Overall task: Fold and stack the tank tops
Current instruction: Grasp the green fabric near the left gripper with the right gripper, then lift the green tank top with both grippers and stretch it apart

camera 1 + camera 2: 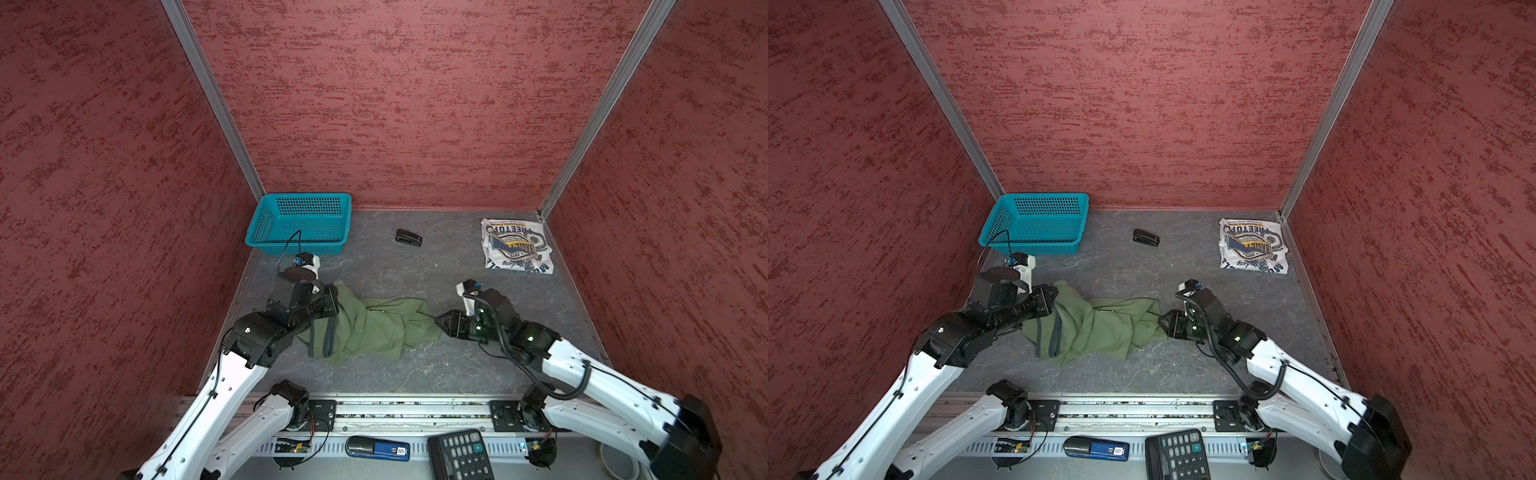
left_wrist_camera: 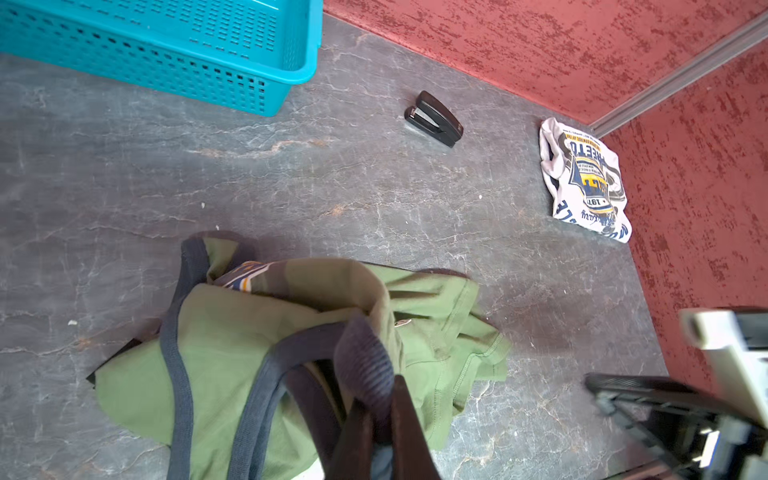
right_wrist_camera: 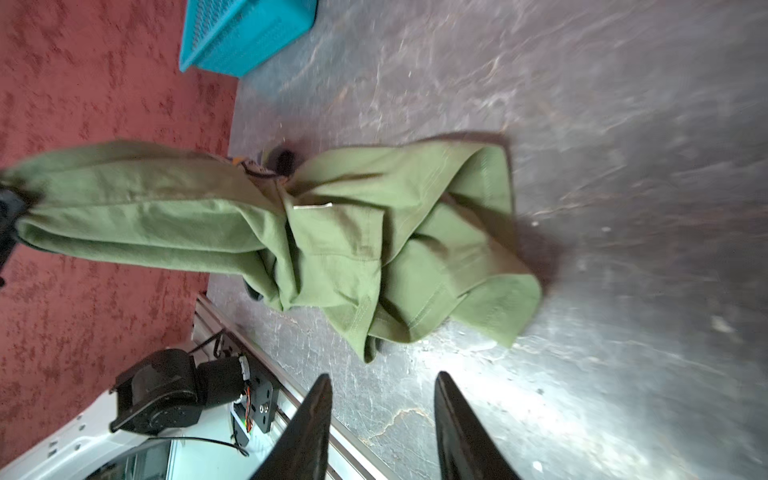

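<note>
The olive green tank top point(image 1: 374, 328) point(image 1: 1100, 328) lies crumpled on the grey floor between the two arms. My left gripper point(image 1: 336, 297) point(image 1: 1055, 297) is shut on its dark trim strap at the left end, and the left wrist view shows the ribbed trim pinched between the jaws point(image 2: 382, 390). That end is lifted off the floor. My right gripper point(image 1: 438, 320) point(image 1: 1160, 318) point(image 3: 382, 376) stands open just off the shirt's right hem point(image 3: 490, 307), with nothing between its fingers. The white tank top point(image 1: 517, 245) point(image 1: 1253, 245) point(image 2: 586, 178) lies folded at the back right corner, emblem up.
A teal basket point(image 1: 262, 220) point(image 1: 994, 220) sits at the back left corner, just behind the left wrist. A black stapler point(image 1: 409, 237) point(image 2: 434, 118) lies at the back middle. A calculator point(image 1: 459, 455) and a blue object point(image 1: 378, 449) rest on the front rail. Red walls enclose three sides.
</note>
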Robot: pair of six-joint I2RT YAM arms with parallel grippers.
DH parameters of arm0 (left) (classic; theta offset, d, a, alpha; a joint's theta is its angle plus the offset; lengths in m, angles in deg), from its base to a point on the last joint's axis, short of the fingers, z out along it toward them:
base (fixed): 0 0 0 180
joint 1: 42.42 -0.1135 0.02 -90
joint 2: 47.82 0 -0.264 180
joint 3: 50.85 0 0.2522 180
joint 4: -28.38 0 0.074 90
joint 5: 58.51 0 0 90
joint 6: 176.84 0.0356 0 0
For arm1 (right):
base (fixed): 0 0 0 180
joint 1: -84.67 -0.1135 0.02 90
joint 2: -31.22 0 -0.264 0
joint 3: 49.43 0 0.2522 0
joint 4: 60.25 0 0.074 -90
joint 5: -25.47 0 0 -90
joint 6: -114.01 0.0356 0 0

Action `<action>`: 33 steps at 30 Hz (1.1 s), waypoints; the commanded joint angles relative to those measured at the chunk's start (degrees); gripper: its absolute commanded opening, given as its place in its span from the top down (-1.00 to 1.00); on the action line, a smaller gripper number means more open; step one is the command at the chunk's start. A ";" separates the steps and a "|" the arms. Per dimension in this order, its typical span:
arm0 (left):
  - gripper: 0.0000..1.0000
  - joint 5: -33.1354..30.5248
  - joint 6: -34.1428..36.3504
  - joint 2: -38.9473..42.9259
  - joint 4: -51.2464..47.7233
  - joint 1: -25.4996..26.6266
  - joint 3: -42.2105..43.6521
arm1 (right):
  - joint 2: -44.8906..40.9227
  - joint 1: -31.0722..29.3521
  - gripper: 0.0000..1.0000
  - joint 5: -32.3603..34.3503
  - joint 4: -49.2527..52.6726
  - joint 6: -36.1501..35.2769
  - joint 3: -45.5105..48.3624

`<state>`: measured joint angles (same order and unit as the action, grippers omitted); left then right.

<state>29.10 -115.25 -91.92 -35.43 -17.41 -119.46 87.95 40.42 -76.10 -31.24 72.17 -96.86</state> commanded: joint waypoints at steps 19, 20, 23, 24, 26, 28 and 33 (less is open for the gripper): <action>1.00 1.47 -0.34 2.31 0.82 -2.43 3.03 | 36.78 -6.33 0.11 -3.08 -34.72 12.23 -4.83; 1.00 1.51 -0.19 2.26 0.82 -2.51 3.08 | 37.10 -6.46 0.14 -3.04 -34.60 12.27 -5.08; 1.00 1.69 -0.16 2.12 0.89 -2.82 3.08 | 37.79 -6.59 0.33 -3.05 -34.58 12.08 -5.63; 1.00 1.69 -0.16 2.16 0.86 -2.87 3.07 | 37.76 -6.54 0.42 -3.10 -34.58 11.89 -5.83; 1.00 1.73 -0.16 2.11 0.90 -2.97 3.10 | 37.55 -6.64 0.59 -3.11 -33.96 11.48 -6.27; 1.00 1.76 -0.15 2.09 0.82 -3.11 3.15 | 36.69 -6.70 0.74 -2.42 -32.66 10.81 -6.55; 1.00 1.81 -0.16 2.06 0.73 -3.27 2.98 | 32.33 -6.81 1.00 0.85 -27.13 8.35 -7.23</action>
<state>30.37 -115.53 -89.86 -35.47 -20.23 -116.88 123.73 34.03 -78.18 -61.45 81.35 -102.26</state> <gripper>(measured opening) 0.093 0.051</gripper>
